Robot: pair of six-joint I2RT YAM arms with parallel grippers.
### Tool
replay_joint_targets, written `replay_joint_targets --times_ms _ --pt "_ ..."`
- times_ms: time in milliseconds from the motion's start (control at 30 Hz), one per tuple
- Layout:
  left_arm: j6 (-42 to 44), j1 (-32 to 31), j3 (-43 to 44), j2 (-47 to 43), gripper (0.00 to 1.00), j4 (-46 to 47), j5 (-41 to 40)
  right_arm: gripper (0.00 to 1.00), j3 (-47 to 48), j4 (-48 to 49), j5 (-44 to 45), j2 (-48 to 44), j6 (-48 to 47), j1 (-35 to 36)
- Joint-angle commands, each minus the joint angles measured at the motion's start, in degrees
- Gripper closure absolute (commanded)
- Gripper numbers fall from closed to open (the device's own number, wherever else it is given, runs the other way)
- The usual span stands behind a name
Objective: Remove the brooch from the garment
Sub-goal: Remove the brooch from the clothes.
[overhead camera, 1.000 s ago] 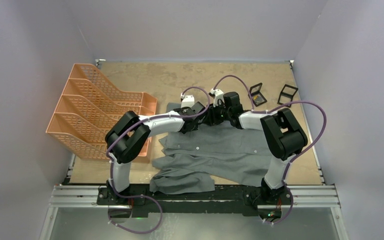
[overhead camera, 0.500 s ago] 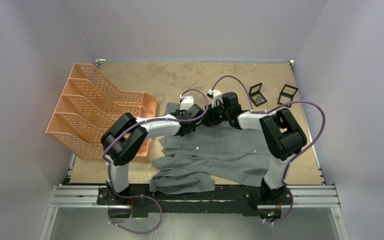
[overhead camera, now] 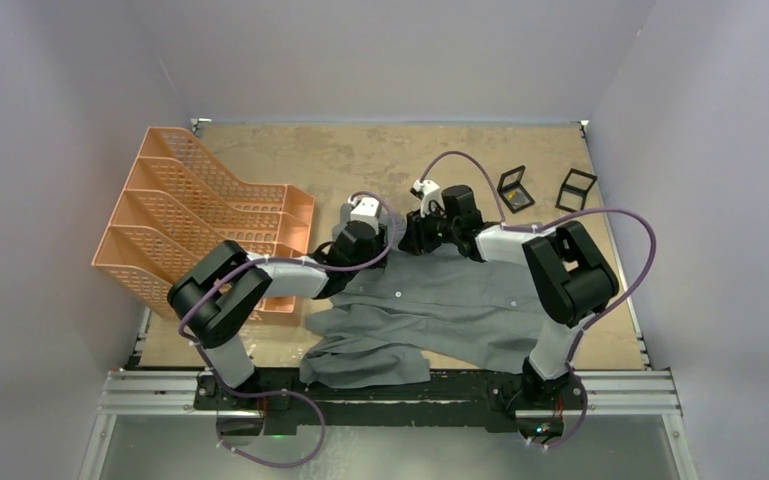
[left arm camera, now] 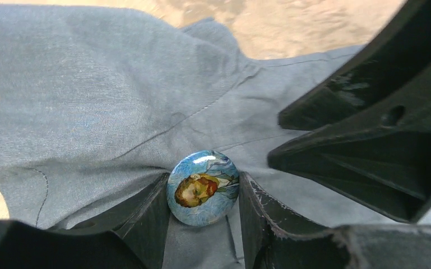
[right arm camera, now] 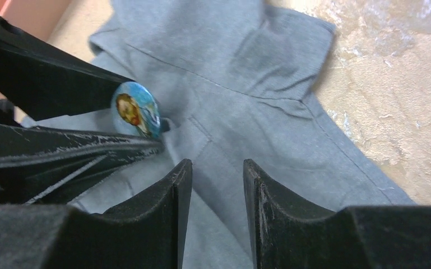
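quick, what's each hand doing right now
left hand: closed on the brooch, which is still on the garment.
right hand: partly open over the garment, beside the brooch.

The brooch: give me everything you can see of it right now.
The brooch is a small round button badge, glossy and domed, printed with a painted portrait of a bearded, reddish-haired face on swirling blue. It sits against the grey garment, whose cloth puckers and creases around it. The left claw has closed on it, one finger against each side of its rim. The right claw is partly open over the fabric just beside it, not touching it. Its pin and back are hidden.
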Motion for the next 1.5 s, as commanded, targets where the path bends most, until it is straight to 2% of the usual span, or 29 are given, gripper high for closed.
replay_joint_targets --times_ms 0,333,433,567,633,800,967,1133,1267,1333,1467 --pt "8.3 0.3 -3.2 -2.7 0.71 19.9 10.1 0.59 -1.7 2.9 -2.7 -5.6 0.9 0.1" --pt "15.7 3.0 -5.8 0.5 0.7 40.4 29.0 0.6 -7.0 7.5 -3.2 -12.8 5.6 -5.0" --pt "18.8 4.4 -6.6 2.5 0.7 49.2 35.6 0.6 -9.1 10.4 -4.4 -14.7 7.8 -7.3" --pt "18.3 7.3 -5.0 7.0 0.69 59.4 45.6 0.6 -11.7 12.9 -3.2 -17.6 10.1 -9.6" --pt "18.6 8.5 -2.1 8.4 0.69 59.1 50.2 0.6 -13.5 14.7 -2.2 -19.0 11.4 -10.8" --pt "24.0 9.1 5.4 9.1 0.67 49.5 59.0 0.6 -17.0 19.9 -2.2 -22.9 13.6 -13.3" --pt "25.7 9.1 3.4 9.1 0.66 52.2 65.1 0.6 -17.1 20.8 -4.7 -24.3 13.4 -13.4" --pt "26.2 9.4 2.3 8.7 0.66 54.2 70.3 0.6 -19.1 27.1 -9.2 -25.6 16.5 -13.3" --pt "28.9 9.9 1.5 7.5 0.66 54.1 72.0 0.6 -19.7 27.1 -10.2 -28.4 17.8 -13.3" --pt "29.8 9.9 0.9 6.9 0.66 53.4 70.3 0.59 -19.6 26.3 -10.8 -30.2 18.5 -13.3" --pt "33.5 9.9 1.1 5.9 0.66 50.2 69.0 0.59 -17.4 20.6 -12.1 -31.3 19.5 -13.3"
